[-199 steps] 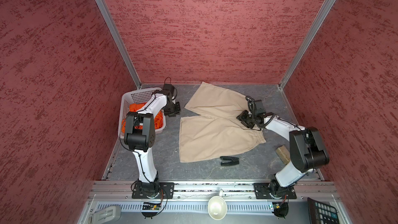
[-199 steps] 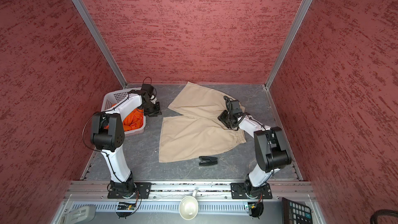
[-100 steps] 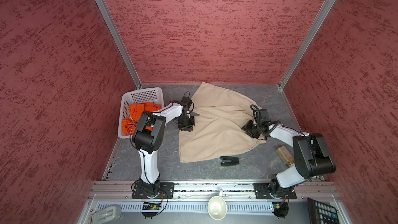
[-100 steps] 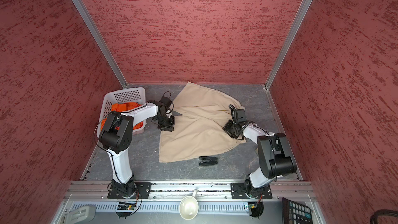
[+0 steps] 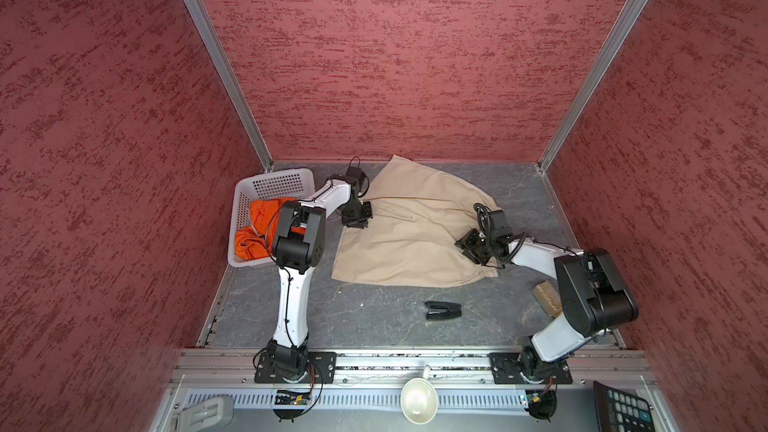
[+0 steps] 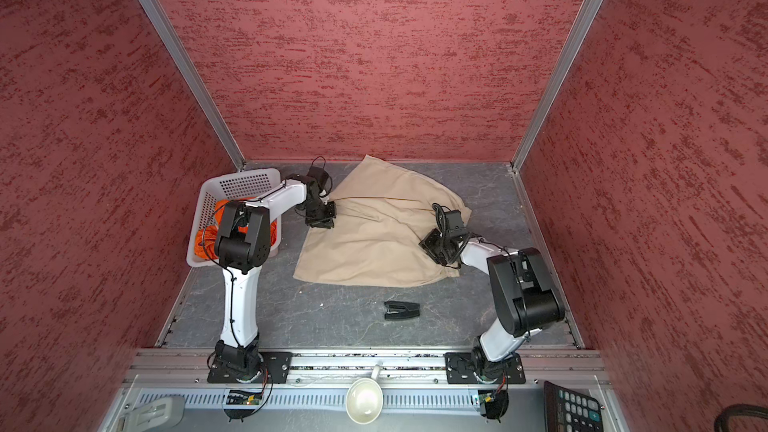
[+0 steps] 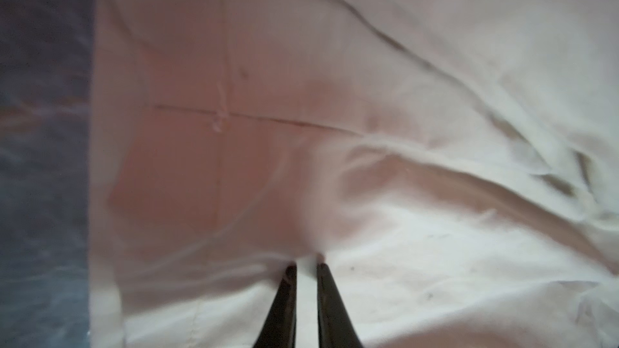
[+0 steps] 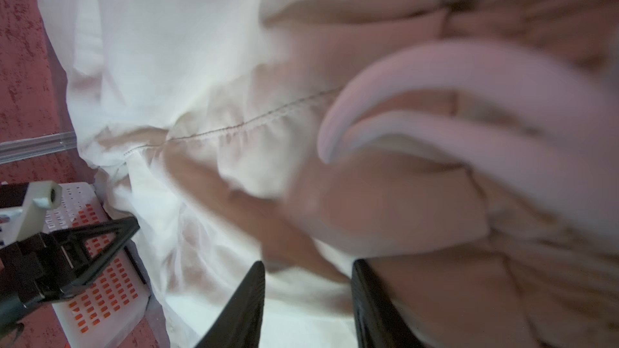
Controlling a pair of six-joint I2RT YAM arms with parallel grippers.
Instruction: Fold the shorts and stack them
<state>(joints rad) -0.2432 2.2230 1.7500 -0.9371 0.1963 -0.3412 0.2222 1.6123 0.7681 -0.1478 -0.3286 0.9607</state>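
Note:
The beige shorts (image 5: 415,238) (image 6: 374,243) lie mid-table, their near half drawn partly over the far half, one corner still at the back wall. My left gripper (image 5: 360,218) (image 6: 325,218) is at their left edge; in the left wrist view its jaws stand slightly apart over the beige cloth (image 7: 402,279). My right gripper (image 5: 468,245) (image 6: 432,243) is at the gathered waist; its jaws (image 8: 308,262) stand apart with bunched cloth between them, beside the white drawstring (image 8: 435,71). The orange shorts (image 5: 259,222) (image 6: 205,236) sit crumpled in the basket.
The white perforated basket (image 5: 282,180) (image 6: 245,182) stands at the back left, against the left arm. A small black clip-like part (image 5: 442,310) lies in front of the shorts. A brown block (image 5: 546,297) sits by the right arm's base. A white cup (image 5: 418,401) and calculator (image 5: 619,407) are beyond the front rail.
My left gripper came from the basket to the shorts' left edge and closed, then opened slightly. The right gripper moved nearer along the waist. The beige shorts went from spread flat to partly doubled over.

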